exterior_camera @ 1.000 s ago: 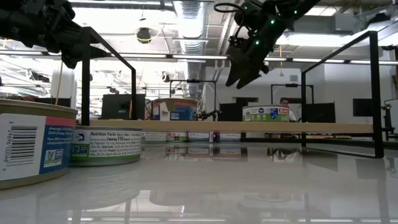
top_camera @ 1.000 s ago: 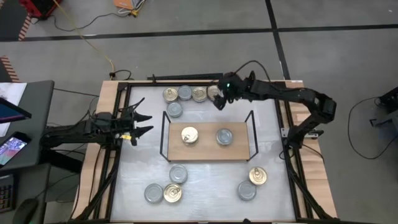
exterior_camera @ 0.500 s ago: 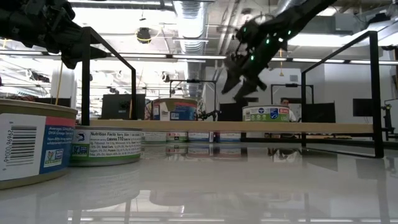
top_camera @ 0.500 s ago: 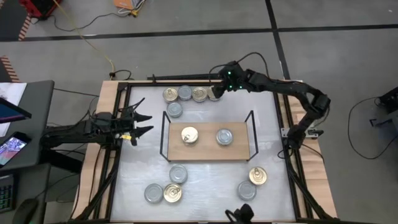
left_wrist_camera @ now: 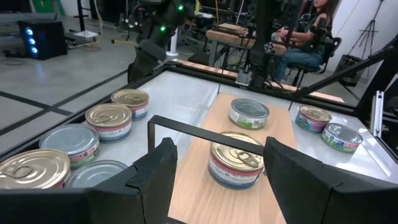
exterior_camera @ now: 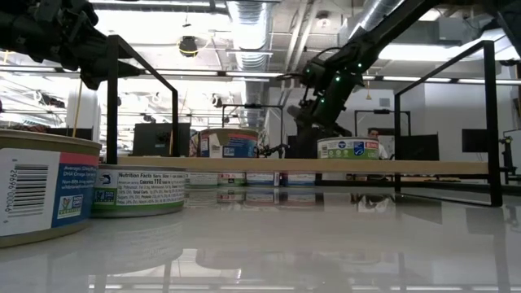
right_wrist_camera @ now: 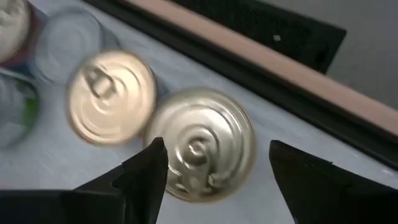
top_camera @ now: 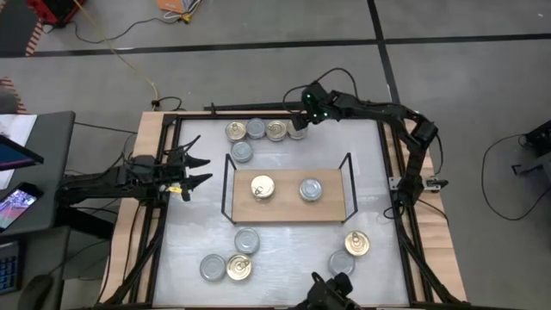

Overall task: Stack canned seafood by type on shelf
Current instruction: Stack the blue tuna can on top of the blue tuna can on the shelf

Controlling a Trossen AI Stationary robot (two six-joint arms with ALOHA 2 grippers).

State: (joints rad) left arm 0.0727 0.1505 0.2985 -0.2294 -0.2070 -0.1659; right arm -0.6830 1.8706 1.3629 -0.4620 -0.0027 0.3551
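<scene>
The shelf [top_camera: 288,209] is a wooden board with black wire ends; a gold-lidded tin [top_camera: 263,187] and a silver-lidded tin [top_camera: 311,189] stand on it. Several tins stand in a row by the far edge. My right gripper [top_camera: 299,123] hangs open, slanting down over that row's rightmost tin [right_wrist_camera: 202,146], a gold-lidded one, with one finger on either side and clear of it. My left gripper [top_camera: 205,170] waits open and level at the table's left edge, facing the shelf [left_wrist_camera: 249,134].
A silver tin [top_camera: 242,152] stands just off the shelf's far left corner. More tins stand near the front: three at the left [top_camera: 228,261] and two at the right [top_camera: 350,252]. A dark shape [top_camera: 331,294] shows at the table's near edge.
My right gripper has sunk and swung toward the table's far edge, coming over the rightmost tin of the far row while rolling its wrist. It has stayed open. No tin has moved.
</scene>
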